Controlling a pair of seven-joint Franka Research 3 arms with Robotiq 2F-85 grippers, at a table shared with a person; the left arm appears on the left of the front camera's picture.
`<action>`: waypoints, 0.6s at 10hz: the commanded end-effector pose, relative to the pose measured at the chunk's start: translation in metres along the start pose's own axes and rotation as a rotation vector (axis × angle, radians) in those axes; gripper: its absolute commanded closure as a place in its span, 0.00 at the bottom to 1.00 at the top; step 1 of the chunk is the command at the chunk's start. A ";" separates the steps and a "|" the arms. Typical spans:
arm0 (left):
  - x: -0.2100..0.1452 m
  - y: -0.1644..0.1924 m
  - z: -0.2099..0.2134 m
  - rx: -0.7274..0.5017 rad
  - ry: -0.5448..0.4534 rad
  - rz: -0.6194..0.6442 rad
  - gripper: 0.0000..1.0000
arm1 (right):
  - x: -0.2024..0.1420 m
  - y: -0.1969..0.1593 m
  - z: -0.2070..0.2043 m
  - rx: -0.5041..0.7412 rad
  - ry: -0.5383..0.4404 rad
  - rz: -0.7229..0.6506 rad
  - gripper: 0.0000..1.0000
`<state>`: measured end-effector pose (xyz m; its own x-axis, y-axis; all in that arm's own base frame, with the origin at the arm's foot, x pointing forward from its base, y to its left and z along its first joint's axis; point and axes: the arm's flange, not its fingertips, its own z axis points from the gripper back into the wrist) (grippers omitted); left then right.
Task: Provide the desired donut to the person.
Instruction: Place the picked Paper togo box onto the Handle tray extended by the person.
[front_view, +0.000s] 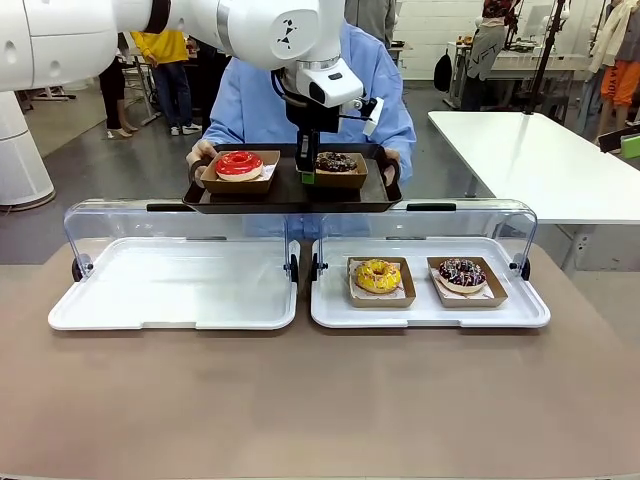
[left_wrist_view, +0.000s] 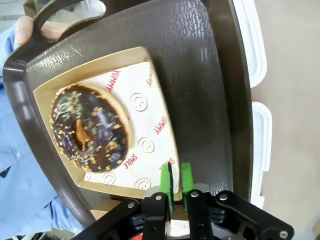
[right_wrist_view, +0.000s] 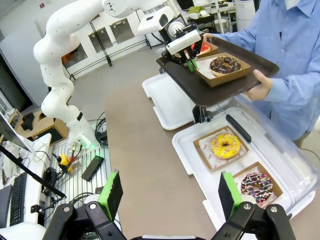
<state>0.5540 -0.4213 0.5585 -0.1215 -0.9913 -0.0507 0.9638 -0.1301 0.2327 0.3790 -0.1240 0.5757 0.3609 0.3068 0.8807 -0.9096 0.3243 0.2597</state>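
brown table (front_view: 300, 400), grey floor (workshop room)

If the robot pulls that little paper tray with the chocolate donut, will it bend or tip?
The paper tray looks thin, so it may flex where the left pincer pinches its edge. The chocolate donut sits loose and could slide. Its flat base probably keeps it from tipping.

liner paper (left_wrist_view: 150, 120) under chocolate donut (left_wrist_view: 90, 127) | red print | "YUMMY", "SMILE"

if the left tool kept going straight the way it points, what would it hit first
Probably the dark tray: the left tool is shut on the rim of the chocolate donut's cardboard box, pointing down at the tray floor beneath.
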 end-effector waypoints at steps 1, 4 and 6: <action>0.001 0.003 0.006 -0.011 -0.031 0.015 0.00 | 0.000 0.000 -0.001 0.005 -0.007 0.000 0.00; 0.002 0.005 0.007 -0.018 -0.035 0.008 0.00 | 0.000 0.000 -0.001 0.005 -0.007 0.000 0.00; 0.002 0.005 0.006 -0.024 -0.039 0.009 0.00 | 0.000 0.000 -0.001 0.005 -0.007 0.000 0.00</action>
<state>0.5531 -0.4224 0.5604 -0.1206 -0.9922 -0.0325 0.9662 -0.1249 0.2254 0.3790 -0.1240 0.5757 0.3609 0.3068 0.8807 -0.9096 0.3243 0.2598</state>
